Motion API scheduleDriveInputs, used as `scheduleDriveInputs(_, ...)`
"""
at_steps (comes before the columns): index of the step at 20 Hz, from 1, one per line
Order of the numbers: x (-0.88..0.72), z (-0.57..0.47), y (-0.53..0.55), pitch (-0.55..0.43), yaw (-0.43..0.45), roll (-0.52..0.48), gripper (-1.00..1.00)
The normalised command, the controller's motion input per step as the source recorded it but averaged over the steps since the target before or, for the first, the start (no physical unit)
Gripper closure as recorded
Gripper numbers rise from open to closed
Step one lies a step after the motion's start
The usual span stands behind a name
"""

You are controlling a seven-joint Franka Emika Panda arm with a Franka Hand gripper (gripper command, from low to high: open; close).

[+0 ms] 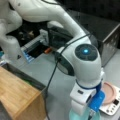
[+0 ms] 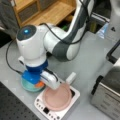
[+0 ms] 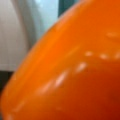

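Where a front view's left begins, find the end effector (image 2: pixel 37 83) low over a teal bowl (image 2: pixel 26 86) on the grey table (image 2: pixel 87 62). Cannot tell whether released or clenched: fingers hidden beneath the blue wrist mount. Note an orange object (image 2: pixel 39 85) inside the bowl, at its right rim, directly under the end effector. In the wrist view, see only that orange object (image 3: pixel 75 75), glossy, filling nearly everything and very close to the camera. Just beside the bowl, moving right, spot a pink plate (image 2: pixel 57 98) resting on a white scale (image 2: pixel 46 110). Farther right, well apart, see a metal appliance (image 2: pixel 107 95). In a front view, meet a wooden box (image 1: pixel 17 95) at left, then the bowl (image 1: pixel 73 116) under the arm at the bottom edge, then the plate (image 1: pixel 110 92) on the scale (image 1: pixel 110 108).
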Motion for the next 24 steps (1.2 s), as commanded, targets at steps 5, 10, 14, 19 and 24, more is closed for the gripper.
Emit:
scheduleDriveInputs(5,-0.15,-0.02,0.28,-0.022,-0.087,-0.067,1.00)
scheduleDriveInputs(10,-0.18,-0.03,0.22,-0.022,-0.038,-0.116,1.00)
scheduleDriveInputs(14,-0.19,-0.05,0.27,-0.032,-0.035,-0.164,1.00)
scheduleDriveInputs(19,-0.21,-0.06,0.33,-0.036,-0.049,-0.207,1.00)
scheduleDriveInputs(24,-0.21,-0.08,0.29,-0.042,-0.024,-0.244,1.00)
